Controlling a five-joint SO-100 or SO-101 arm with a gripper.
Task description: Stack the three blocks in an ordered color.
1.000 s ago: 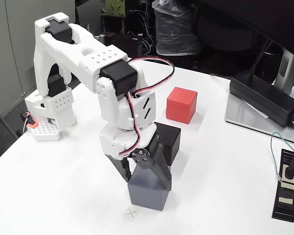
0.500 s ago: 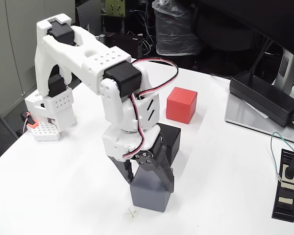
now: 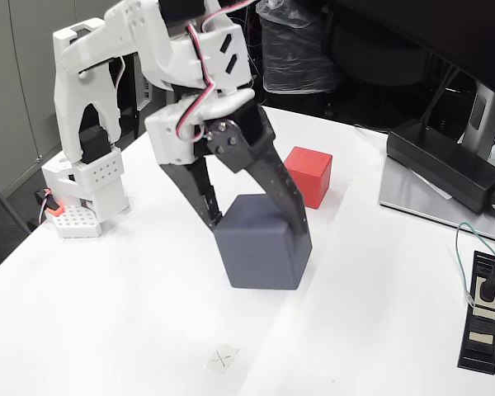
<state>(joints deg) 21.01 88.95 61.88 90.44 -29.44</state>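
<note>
My gripper (image 3: 260,223) is clamped on the gray block (image 3: 261,245), one finger on each side. The red block (image 3: 308,176) sits just beyond, slightly to the right.

The fixed view is evenly and brightly lit from above. The white table (image 3: 379,272) is nearly washed out, and only faint, soft shadows are cast on it. The background beyond the table is left dim and murky. Slight softness and graininess are seen throughout.
</note>
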